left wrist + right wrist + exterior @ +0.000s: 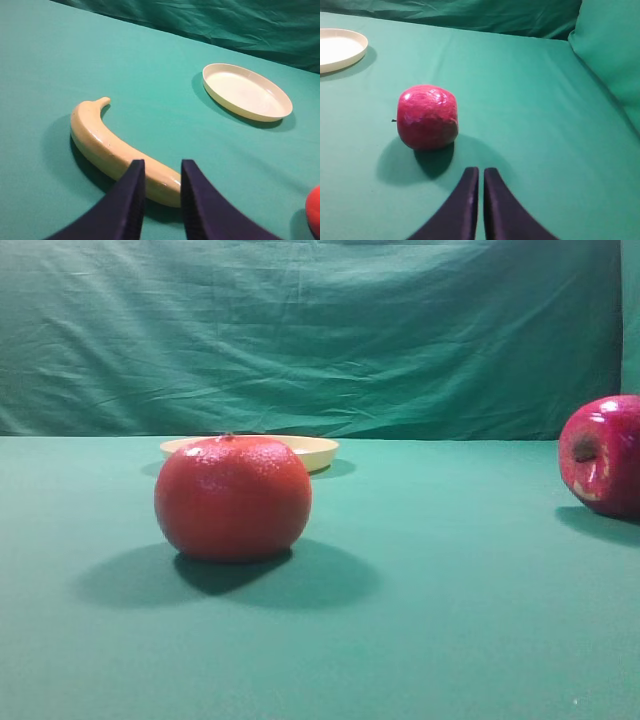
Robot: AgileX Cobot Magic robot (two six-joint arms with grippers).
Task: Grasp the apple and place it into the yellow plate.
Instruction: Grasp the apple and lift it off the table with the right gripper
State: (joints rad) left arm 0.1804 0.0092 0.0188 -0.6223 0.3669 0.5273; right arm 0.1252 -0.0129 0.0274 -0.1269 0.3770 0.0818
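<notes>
Lying on the green desk [60, 45] at left, a banana [107, 142] sits just beyond the left gripper [162, 172], whose jaws stand parted and empty. Farther right rests the yellow plate [247, 91], with an orange-red fruit [233, 497] nearby. Rightmost, the apple [427, 117] lies on its side, apart from the right gripper [481, 175], jaws clenched on nothing.

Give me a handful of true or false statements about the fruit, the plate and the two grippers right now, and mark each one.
1. The apple lies on the green cloth, outside the yellow plate. True.
2. The right gripper grips the apple. False: it is shut on nothing, short of the apple.
3. The yellow plate holds a banana. False: the plate is empty; the banana lies on the cloth.
4. The left gripper has a gap between its fingers. True.
</notes>
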